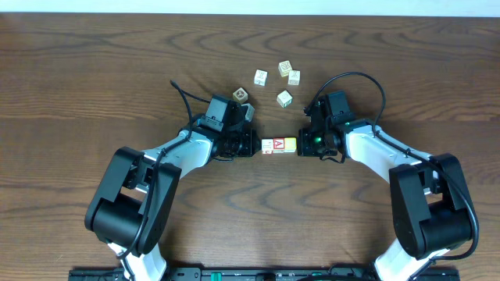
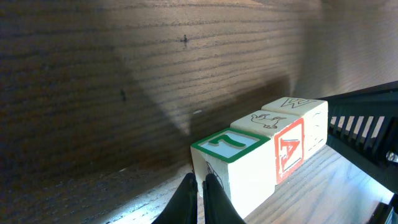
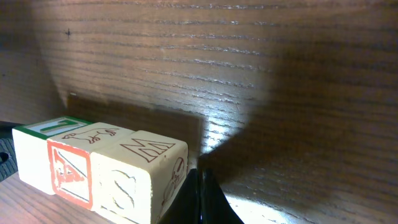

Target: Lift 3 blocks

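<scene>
Three blocks stand end to end in a row at the table's middle: a whitish one [image 1: 267, 146], the red "A" one [image 1: 278, 145] and a pale yellow one [image 1: 290, 144]. My left gripper [image 1: 258, 146] is shut, and its tips press the row's left end. My right gripper [image 1: 299, 145] is shut against the right end. In the left wrist view the shut gripper [image 2: 200, 186] touches the green-topped end block [image 2: 227, 162], with the "A" block [image 2: 289, 149] behind it. In the right wrist view the shut gripper [image 3: 200, 186] touches the "S" block [image 3: 134, 177]. Whether the row is off the table I cannot tell.
Several loose cubes lie behind the row: a brown-marked one [image 1: 240, 94] next to my left arm, a cream one [image 1: 284, 98], and a cluster of three further back [image 1: 286, 68]. Black cables arch over both arms.
</scene>
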Motion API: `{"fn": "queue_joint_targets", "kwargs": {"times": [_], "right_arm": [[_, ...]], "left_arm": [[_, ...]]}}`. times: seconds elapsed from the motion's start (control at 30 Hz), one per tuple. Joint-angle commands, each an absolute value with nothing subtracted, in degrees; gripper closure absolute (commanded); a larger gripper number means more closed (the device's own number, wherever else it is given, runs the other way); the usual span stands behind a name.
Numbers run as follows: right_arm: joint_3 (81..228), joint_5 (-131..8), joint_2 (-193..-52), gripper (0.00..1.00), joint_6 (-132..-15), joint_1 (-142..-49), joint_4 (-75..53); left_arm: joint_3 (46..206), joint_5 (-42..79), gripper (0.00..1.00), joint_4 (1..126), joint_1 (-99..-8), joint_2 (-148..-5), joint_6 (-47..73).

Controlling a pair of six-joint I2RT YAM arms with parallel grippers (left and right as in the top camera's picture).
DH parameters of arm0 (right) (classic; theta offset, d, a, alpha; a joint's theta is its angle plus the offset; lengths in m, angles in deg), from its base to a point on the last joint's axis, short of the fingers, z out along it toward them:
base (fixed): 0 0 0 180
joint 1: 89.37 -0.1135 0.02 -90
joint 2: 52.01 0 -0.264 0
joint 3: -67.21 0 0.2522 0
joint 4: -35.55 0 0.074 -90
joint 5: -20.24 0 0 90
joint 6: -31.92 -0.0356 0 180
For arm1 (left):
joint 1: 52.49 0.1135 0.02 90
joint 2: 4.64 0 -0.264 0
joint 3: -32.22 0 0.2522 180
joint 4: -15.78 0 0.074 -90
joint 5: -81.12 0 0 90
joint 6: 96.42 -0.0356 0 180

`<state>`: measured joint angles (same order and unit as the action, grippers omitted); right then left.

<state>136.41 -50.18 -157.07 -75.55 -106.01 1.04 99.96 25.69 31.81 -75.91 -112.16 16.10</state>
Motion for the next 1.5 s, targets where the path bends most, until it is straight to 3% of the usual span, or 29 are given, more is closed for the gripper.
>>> {"fn": "queue_joint_targets", "kwargs": {"times": [0.0,1.47], "right_arm": [[136.3,-49.7,-158.1,0.99,-74.7,-105.7,1.2],[139.5,-48.2,-158.1,0.99,-76.9,-105.7,-1.3]], "left_arm": [[99.6,26.5,0.93,31.6,-76.0,-112.6,16.1],[99.6,26.5,0.93,31.6,-76.0,-112.6,16.1]]}}
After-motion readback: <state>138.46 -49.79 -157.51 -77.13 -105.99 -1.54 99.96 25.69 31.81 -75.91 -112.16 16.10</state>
